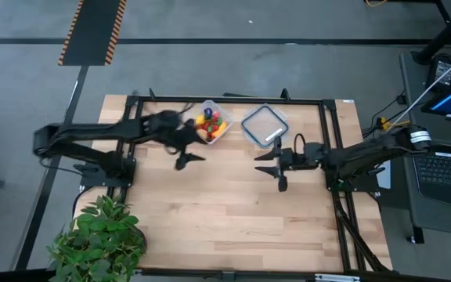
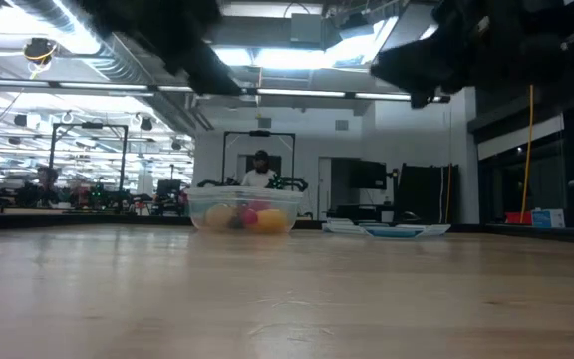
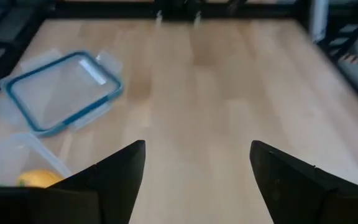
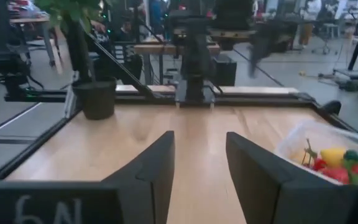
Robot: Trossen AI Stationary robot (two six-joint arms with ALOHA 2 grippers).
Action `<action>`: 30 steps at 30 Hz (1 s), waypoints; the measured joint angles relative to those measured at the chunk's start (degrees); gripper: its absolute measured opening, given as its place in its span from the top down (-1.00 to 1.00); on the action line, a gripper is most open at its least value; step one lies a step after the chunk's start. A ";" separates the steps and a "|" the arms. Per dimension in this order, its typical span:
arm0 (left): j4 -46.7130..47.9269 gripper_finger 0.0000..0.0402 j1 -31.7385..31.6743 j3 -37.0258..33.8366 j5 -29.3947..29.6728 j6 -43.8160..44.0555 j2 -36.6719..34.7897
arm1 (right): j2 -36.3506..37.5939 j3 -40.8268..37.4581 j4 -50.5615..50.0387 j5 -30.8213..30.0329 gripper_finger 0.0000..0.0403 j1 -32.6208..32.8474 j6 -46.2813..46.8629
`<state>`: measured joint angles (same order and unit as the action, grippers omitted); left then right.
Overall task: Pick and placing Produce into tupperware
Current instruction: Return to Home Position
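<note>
The tupperware (image 1: 212, 123), a clear square tub, stands on its base at the table's far middle. The produce (image 1: 210, 124) lies inside it, small red, yellow, green and orange pieces; they also show in the right wrist view (image 4: 339, 163). My left gripper (image 1: 194, 149) hovers open just to the near side of the tub, with nothing between its fingers (image 3: 197, 149). My right gripper (image 1: 271, 171) stands open above the bare table, on the near side of the lid. It points level toward the left arm and is empty (image 4: 201, 140).
The flat square lid (image 1: 265, 125) with a blue rim lies on the table right of the tub, also seen as the lid (image 3: 61, 90) in the left wrist view. A potted plant (image 1: 100, 239) stands at the near left corner. Bare wood (image 1: 233, 219) fills the near half.
</note>
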<state>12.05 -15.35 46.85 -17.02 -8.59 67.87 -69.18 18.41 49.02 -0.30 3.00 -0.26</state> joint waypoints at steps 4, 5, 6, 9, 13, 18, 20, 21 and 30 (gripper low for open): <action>-2.23 -0.40 2.66 -7.84 0.29 4.42 -12.42 | 8.43 -0.01 -6.77 0.12 0.28 1.58 -1.44; -2.14 -0.39 3.53 -9.47 0.55 5.29 -15.58 | 10.68 -0.01 -8.51 0.11 0.28 2.11 -1.91; -2.24 -0.39 4.61 -10.82 0.78 5.53 -18.46 | 13.08 0.03 -10.56 0.07 0.28 2.63 -2.61; -2.98 -0.39 8.38 -14.20 4.09 6.18 -27.05 | 20.97 0.01 -18.18 0.01 0.28 3.67 -3.47; -2.71 -0.41 12.69 -18.21 9.19 6.44 -38.61 | 31.23 0.01 -26.67 -0.10 0.28 4.84 -4.47; -2.20 -0.39 16.39 -24.16 9.37 8.46 -51.60 | 40.94 0.01 -35.00 -0.11 0.28 6.19 -4.75; -1.82 -0.39 17.45 -26.94 9.78 9.68 -56.07 | 43.39 0.01 -38.29 -0.08 0.28 7.05 -4.46; -2.23 -0.39 17.97 -28.17 10.39 9.98 -58.20 | 44.32 0.01 -39.52 -0.07 0.28 7.59 -4.17; -1.74 -0.39 21.42 -34.70 14.43 11.56 -67.72 | 48.67 -9.35 -29.87 -2.46 0.28 10.63 -5.24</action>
<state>10.32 6.06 12.15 -2.59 2.97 0.16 -20.52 9.05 19.15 -2.76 13.62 -5.49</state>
